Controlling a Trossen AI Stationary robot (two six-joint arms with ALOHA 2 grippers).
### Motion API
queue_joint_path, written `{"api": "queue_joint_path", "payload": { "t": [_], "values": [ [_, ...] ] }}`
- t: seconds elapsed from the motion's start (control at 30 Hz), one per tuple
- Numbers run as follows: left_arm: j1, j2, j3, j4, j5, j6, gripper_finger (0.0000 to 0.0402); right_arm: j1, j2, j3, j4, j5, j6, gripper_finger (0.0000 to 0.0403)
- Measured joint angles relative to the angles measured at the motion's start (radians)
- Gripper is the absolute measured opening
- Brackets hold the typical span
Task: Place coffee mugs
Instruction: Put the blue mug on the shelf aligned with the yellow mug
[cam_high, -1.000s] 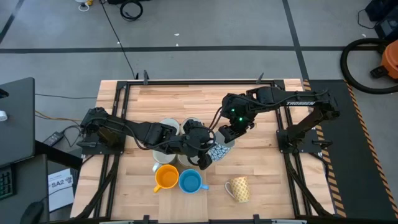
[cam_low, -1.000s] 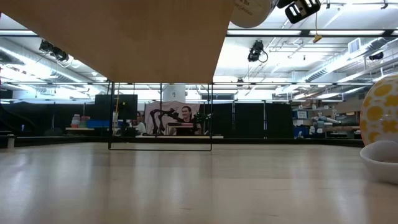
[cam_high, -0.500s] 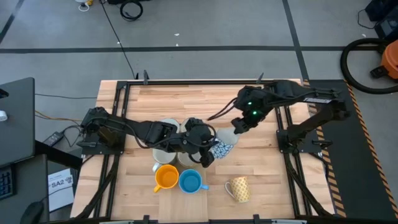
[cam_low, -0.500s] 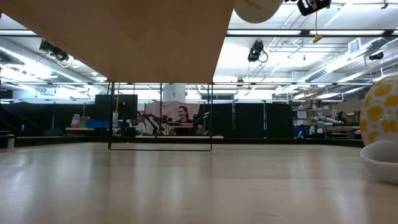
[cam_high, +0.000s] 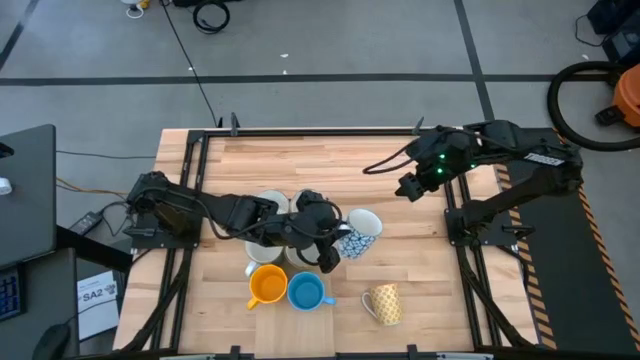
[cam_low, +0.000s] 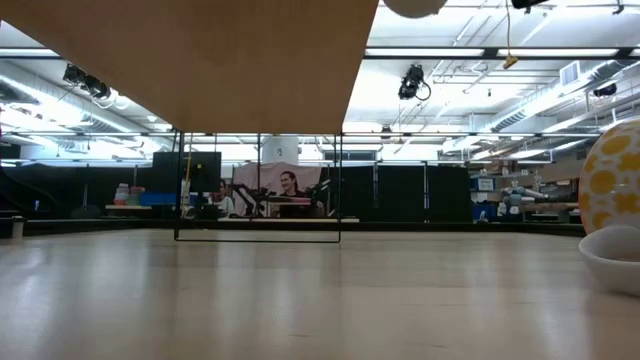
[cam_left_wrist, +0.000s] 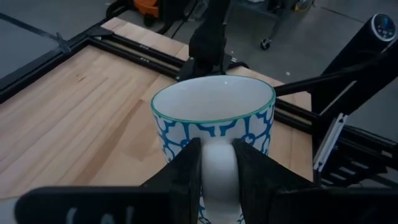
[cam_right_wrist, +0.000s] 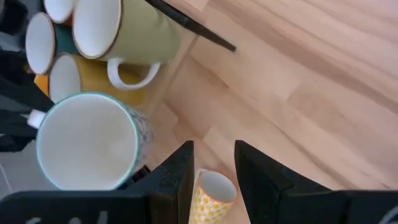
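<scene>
The left gripper (cam_high: 333, 250) is high above the middle of the worktop (cam_high: 300, 165), and its fingers (cam_left_wrist: 186, 168) are clamped on the white handle of the blue-and-white patterned mug (cam_left_wrist: 214, 121), one finger each side of the handle. That mug is held upright, open mouth up. Just front of the patterned mug sit the orange mug (cam_high: 266, 285) and the bright blue mug (cam_high: 304, 291), side by side. The yellow patterned mug (cam_high: 383, 303) lies a little apart from the patterned mug, nearer the worktop's front edge. More pale mugs (cam_high: 272, 205) crowd behind the left arm, partly hidden by it. The right gripper (cam_high: 409, 187) hangs well away from the patterned mug, near the right frame, fingers (cam_right_wrist: 180, 171) slightly apart with nothing between them.
</scene>
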Motion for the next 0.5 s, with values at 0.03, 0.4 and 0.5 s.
{"api": "queue_joint_path", "payload": {
  "t": [0.03,0.4,0.5],
  "values": [
    [-0.004,-0.007,0.0,-0.004,0.002,0.0,0.008,0.003,-0.007,0.0,0.0,0.014,-0.002,0.012],
    [-0.055,-0.099,0.0,-0.001,-0.019,0.011,0.008,0.005,-0.021,0.0,0.002,0.04,-0.085,0.012],
    [-0.082,-0.122,0.0,0.003,-0.031,0.011,0.008,0.005,-0.02,0.0,0.002,0.04,-0.085,0.012]
  ]
}}
